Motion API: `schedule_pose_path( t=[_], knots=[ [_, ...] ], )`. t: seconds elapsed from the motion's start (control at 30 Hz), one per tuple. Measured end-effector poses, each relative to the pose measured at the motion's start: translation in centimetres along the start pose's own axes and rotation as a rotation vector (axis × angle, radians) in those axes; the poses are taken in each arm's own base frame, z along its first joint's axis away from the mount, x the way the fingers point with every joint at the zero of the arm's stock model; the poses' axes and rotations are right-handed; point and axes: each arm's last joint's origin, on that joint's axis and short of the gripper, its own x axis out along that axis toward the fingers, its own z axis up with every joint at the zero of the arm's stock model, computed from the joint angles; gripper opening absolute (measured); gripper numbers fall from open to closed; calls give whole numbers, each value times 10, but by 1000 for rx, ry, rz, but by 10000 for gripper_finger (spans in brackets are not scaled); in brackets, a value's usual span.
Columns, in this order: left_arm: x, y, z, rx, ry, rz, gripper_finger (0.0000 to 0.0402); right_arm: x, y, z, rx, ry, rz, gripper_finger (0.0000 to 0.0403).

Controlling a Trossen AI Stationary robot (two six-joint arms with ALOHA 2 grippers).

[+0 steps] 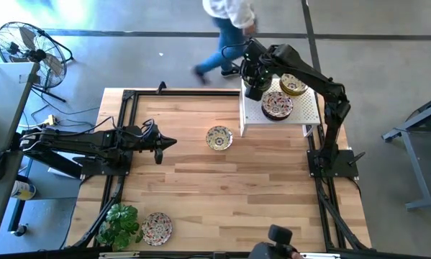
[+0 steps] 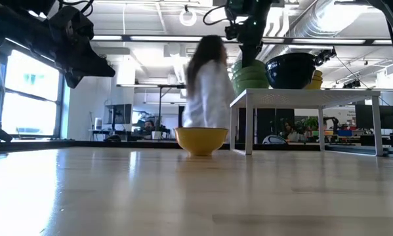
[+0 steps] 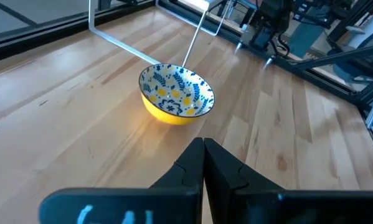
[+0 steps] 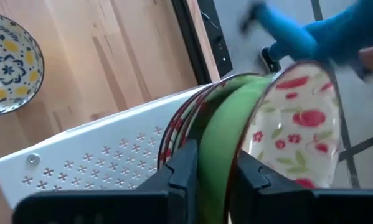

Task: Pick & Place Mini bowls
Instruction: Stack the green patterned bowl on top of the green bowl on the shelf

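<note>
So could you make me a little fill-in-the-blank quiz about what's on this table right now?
1. The yellow bowl in the middle of the table has blue and yellow flowers ____ it.
2. The left tool is ____, with nothing in it.
3. The right tool has its fingers on either side of a ____ bowl rim.
4. The stack of bowls sits on a white ____ with holes.

Missing words: inside; shut; green; stand
</note>
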Motion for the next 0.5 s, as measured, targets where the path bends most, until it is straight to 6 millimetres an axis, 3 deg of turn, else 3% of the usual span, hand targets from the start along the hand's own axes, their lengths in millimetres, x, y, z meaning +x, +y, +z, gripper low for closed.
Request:
schedule_pose_path(
  t=[0.3, 0.5],
  knots=[
    [0, 0, -1, 2, 12, -1, 0, -1, 1, -2, 18, 11, 22, 112],
    [0, 0, -2, 3, 19, -2, 0, -13, -1, 0, 45, -17, 20, 150]
  ],
)
